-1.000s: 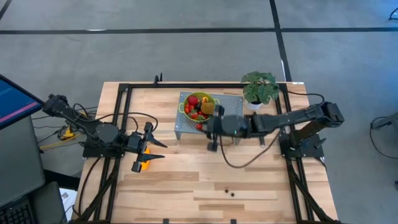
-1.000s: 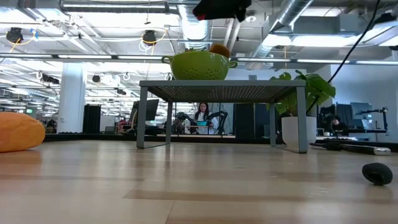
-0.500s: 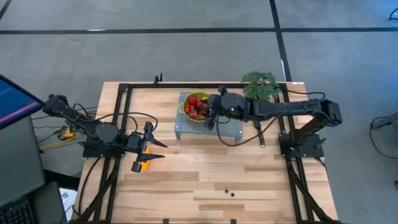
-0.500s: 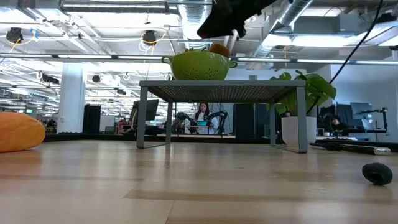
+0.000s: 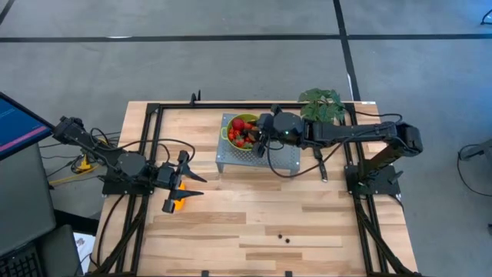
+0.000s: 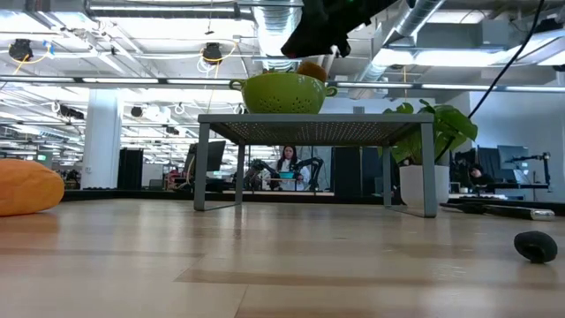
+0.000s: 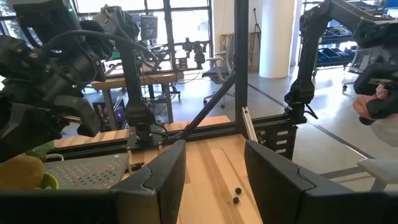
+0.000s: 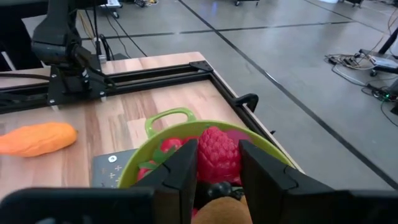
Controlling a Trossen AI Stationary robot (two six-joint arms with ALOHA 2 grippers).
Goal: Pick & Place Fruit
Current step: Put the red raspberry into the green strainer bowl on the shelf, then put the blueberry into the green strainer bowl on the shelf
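Note:
A green bowl (image 5: 228,129) of fruit stands on a grey metal stand (image 5: 286,158) at the table's far middle. My right gripper (image 5: 259,142) hangs over the bowl's right part, shut on a red bumpy berry (image 8: 217,152). Below it in the bowl lie red pieces and a brown kiwi-like oval (image 8: 214,211). A long orange fruit (image 5: 178,203) lies on the table at the left, beside my left gripper (image 5: 194,177). That gripper stands level and open with nothing between its fingers (image 7: 155,180). My right gripper pinches the red berry's two sides (image 8: 203,155) between its two fingers. The fingers come from the table's right, slanting a little downward. The berry is lifted clear, above the bowl's rim (image 8: 273,152) and the fruit inside.
A potted green plant (image 5: 321,108) stands just right of the stand, close to my right arm. Two small dark berries (image 5: 284,238) lie on the wood toward the near edge. A black frame (image 5: 154,115) runs round the table's edge.
My right gripper has swung from the stand's near edge toward the table's far edge, and now hangs over the bowl. It rolled slightly on the way and stayed shut on the red berry. Most of the move came early; it has since nearly stopped.

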